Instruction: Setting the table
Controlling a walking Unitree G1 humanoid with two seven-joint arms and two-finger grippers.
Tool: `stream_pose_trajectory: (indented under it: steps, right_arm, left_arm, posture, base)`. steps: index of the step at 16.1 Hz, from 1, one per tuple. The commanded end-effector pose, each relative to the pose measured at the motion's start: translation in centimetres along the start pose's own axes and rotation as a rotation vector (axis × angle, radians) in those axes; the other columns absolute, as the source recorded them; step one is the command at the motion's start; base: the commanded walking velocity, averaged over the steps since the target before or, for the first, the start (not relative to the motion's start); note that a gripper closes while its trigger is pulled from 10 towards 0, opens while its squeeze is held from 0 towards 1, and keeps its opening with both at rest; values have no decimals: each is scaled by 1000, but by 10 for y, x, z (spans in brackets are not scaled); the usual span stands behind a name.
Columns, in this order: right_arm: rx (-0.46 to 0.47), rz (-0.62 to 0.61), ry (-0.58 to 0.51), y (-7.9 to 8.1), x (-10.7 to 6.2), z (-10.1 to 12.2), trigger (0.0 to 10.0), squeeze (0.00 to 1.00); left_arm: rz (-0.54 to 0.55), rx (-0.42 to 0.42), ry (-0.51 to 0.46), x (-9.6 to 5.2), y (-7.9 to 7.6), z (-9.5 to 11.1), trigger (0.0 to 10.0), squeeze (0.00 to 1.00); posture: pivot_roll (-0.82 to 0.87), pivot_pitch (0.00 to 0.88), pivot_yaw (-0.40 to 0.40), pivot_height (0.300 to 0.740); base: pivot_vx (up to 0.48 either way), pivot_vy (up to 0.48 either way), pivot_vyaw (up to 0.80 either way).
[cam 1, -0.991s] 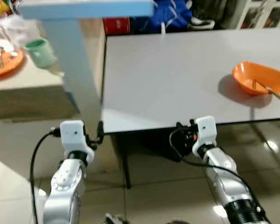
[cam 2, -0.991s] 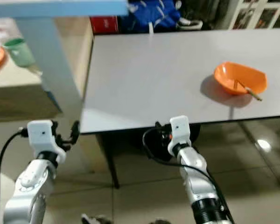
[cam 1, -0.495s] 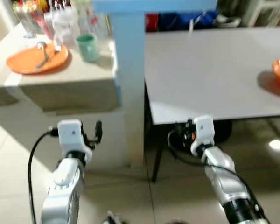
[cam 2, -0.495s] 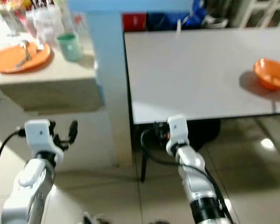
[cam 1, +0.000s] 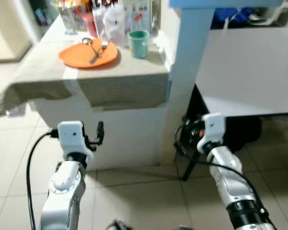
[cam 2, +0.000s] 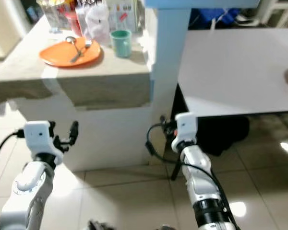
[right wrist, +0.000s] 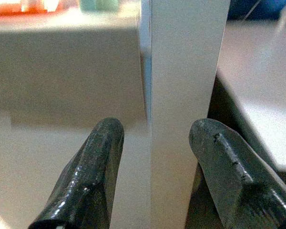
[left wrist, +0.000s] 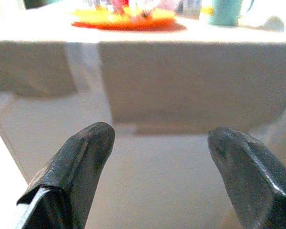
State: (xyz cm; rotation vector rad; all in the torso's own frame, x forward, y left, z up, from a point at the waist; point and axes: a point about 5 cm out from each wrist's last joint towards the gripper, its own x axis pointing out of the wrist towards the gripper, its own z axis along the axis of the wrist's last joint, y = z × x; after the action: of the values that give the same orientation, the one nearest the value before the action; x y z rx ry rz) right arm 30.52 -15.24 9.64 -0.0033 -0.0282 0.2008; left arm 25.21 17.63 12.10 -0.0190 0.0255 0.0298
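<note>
Left tool [left wrist: 157, 162] spread wide, empty, held low before the cloth-covered surface [cam 1: 110, 81]. Orange plate [cam 1: 88, 53] at 11 o'clock on that surface, spoon and fork [cam 1: 92, 48] lying on it; green cup [cam 1: 138, 43] just beside, at its 3 o'clock. Right tool [right wrist: 155, 167] wide, empty, facing the blue pillar [cam 1: 189, 62]. White surface [cam 1: 249, 67] at 2 o'clock.

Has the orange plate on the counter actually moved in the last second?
No. The orange plate sits beside the green cup as before; the camera turned left.
</note>
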Motion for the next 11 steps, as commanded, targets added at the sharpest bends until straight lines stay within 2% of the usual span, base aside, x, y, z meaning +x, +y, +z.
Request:
stream_pose_trajectory:
  steps: [1,2,3,4,6,8,11]
  right_arm:
    - [-9,-2,-92,3,3,17,10000,0]
    - [-16,-3,-102,4,3,18,10000,0]
    - [-42,-10,-147,5,4,27,10000,0]
    - [-59,-24,-161,4,4,29,10000,0]
    - [-51,-45,-158,2,4,28,10000,0]
    - [-94,-53,-145,2,2,23,10000,0]
    - [-124,-52,-135,3,-1,17,10000,0]
  left_arm:
    - [23,40,-36,2,8,5,10000,0]
    - [21,47,-49,3,8,7,10000,0]
    - [36,61,-88,10,13,15,10000,0]
    - [45,88,-85,13,15,17,10000,0]
    - [47,102,-58,15,15,14,10000,0]
    - [35,95,-77,14,9,14,10000,0]
    - [13,83,-86,14,1,15,10000,0]
  posture:
    - [-74,38,36,740]
    - [-74,37,36,740]
    - [-80,35,42,740]
    - [-80,34,43,740]
    - [-84,35,47,740]
    - [-86,34,46,740]
    - [-87,35,46,740]
  base:
    - [0,469,0]
    - [0,469,0]
    - [0,469,0]
    - [0,469,0]
    - [0,0,0]
    - [0,0,0]
    - [455,0,0]
